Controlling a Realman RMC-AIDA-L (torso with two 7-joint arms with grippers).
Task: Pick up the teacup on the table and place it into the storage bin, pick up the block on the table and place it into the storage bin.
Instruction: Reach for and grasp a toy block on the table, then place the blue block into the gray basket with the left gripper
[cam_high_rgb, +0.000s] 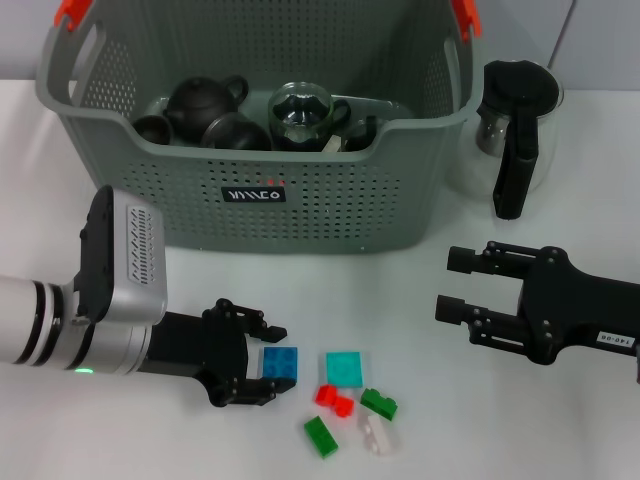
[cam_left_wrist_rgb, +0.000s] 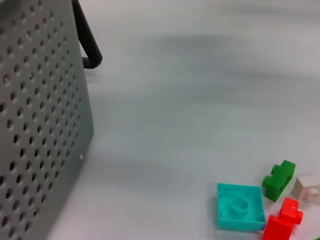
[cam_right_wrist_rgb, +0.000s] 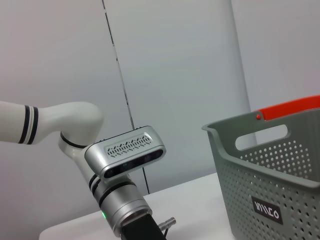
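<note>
Standing at the back of the white worktop (cam_high_rgb: 400, 300), the storage bin (cam_high_rgb: 300, 200) already holds dark teaware, so the block step is judged the one in hand. Left tool (cam_high_rgb: 268, 366), low on the worktop, jaws apart around the blue block (cam_high_rgb: 281, 363), placed to close on it; right tool (cam_high_rgb: 455, 285), jaws apart and empty, idle beside the glass pitcher (cam_high_rgb: 515, 130). Loose blocks near: teal (cam_high_rgb: 343, 368), red (cam_high_rgb: 334, 400), green (cam_high_rgb: 379, 403).
</note>
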